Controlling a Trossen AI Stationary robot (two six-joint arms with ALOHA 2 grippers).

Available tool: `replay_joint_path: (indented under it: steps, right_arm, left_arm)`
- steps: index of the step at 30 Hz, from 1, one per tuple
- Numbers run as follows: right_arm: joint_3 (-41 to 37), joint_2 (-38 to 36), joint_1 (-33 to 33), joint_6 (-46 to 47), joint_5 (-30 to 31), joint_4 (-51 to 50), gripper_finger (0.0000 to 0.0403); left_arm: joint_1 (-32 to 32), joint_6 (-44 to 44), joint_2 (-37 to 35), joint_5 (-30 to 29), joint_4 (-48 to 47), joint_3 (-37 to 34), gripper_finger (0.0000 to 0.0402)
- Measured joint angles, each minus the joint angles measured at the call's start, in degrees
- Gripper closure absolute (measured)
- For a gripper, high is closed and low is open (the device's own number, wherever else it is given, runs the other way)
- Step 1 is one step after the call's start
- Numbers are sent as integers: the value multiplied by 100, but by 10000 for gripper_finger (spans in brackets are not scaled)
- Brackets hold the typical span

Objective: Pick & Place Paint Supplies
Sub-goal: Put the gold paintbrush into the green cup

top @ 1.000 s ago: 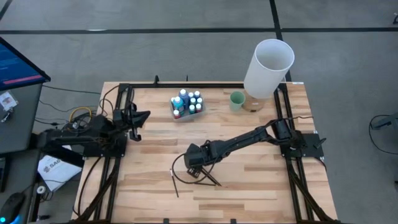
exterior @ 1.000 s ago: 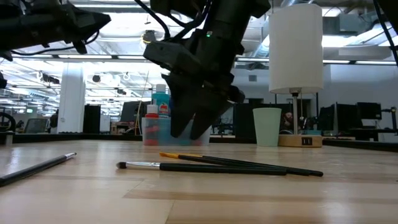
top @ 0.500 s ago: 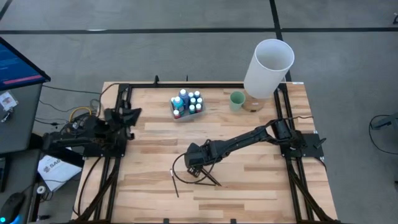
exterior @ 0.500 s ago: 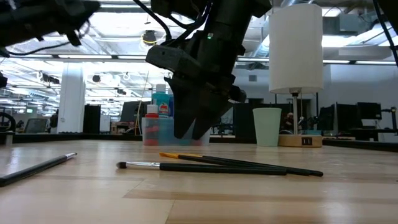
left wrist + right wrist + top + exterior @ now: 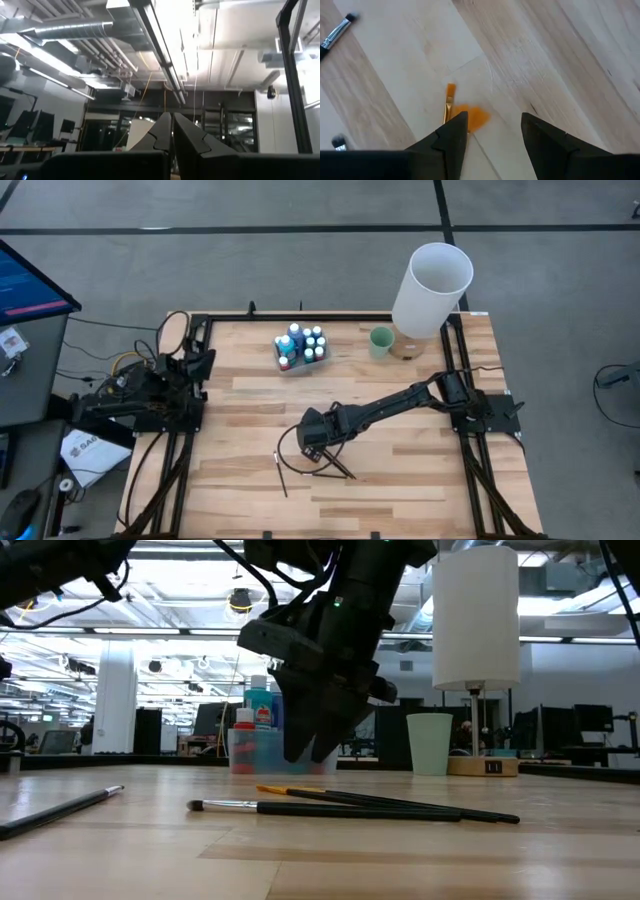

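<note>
Since a second ago the left arm has swung back toward its own bench edge, and the right end effector [image 5: 312, 745] has kept about the same height over the brushes while its fingers narrow slightly.

Right end effector: fingers apart, holding nothing, poised just above the bench [image 5: 420, 480]. The wrist view shows the orange brush [image 5: 449, 102] ahead of the left of the two fingers, its bristle end pointing away from them. Its handle runs back under that finger, so its long axis lies roughly across the closing direction, which is what a pinch needs. In the low view, dark brushes [image 5: 350, 807] lie flat on the wood just below the fingertips, their handles stretching away to one side. Another brush [image 5: 60, 808] lies well apart on the far side.

Left end effector [image 5: 172, 131]: fingers pressed together, empty, parked well away. The right arm is plainly nearer.

Paint bottles [image 5: 301, 346] stand clustered in a small tray, well beyond the right end effector toward the bench's far edge.

My judgement: a short straight descent, then closing.
</note>
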Motion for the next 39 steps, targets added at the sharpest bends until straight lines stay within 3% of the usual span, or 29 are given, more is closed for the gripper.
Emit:
replay_joint_path:
  steps: [7,14,25,30,39]
  right_arm:
    - [0,0,0,0,1,28,207]
    - [0,-2,-44,-26,15,119,182]
    - [0,-2,-37,0,12,89,179]
    - [0,-2,2,0,14,99,178]
    - [26,402,133,44,-274,249,179]
  left_arm:
    - [-1,0,0,1,-215,0,400]
    - [-1,0,-3,2,-1825,0,400]
    - [54,0,-4,0,-2729,0,400]
    - [55,0,-2,13,-3709,0,400]
    - [-1,0,-7,53,-3717,0,400]
